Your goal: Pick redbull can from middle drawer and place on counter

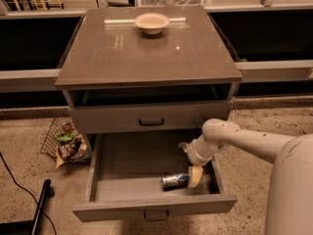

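Observation:
The redbull can (175, 180) lies on its side near the front right of the open middle drawer (122, 160), the lowest level of the grey cabinet. My gripper (190, 161) is inside the drawer at the can's right end. It is open, with one tan finger (195, 176) reaching down against the can's right end and the other up by the drawer's back. The can is not held. The counter (146, 58) is the glossy grey-brown top of the cabinet.
A pale round bowl (151, 22) sits at the back of the counter. The grey drawer front (149, 119) above the open drawer is closed. A wire basket with snack bags (66, 143) stands on the floor to the left. A black pole and cable (41, 204) lie at the lower left.

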Controlling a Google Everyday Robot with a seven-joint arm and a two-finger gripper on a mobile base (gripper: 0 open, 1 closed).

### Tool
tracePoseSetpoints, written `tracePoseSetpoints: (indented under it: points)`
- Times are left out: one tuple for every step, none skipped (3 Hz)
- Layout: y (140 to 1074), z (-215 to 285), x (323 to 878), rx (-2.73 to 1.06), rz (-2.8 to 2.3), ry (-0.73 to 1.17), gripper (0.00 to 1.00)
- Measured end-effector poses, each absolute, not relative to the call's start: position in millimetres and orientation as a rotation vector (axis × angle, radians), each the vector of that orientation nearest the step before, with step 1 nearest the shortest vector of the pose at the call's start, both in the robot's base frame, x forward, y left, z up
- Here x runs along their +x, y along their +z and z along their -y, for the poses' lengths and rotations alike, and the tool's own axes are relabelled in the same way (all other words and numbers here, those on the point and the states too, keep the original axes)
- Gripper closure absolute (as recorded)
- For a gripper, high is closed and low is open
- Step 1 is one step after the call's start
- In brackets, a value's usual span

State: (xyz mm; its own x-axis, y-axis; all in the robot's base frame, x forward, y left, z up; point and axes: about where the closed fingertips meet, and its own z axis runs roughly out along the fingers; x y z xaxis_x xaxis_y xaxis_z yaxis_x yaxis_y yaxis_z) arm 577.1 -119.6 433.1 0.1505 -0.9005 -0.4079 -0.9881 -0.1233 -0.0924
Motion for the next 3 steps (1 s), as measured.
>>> tracePoseSetpoints:
  points:
    - [431,119,577,-2.096,-1.814,0.363,0.00]
    - [423,115,574,-2.106,-1.831,0.345,0.00]
    - [409,107,570,-2.111,-1.816,0.334,0.00]
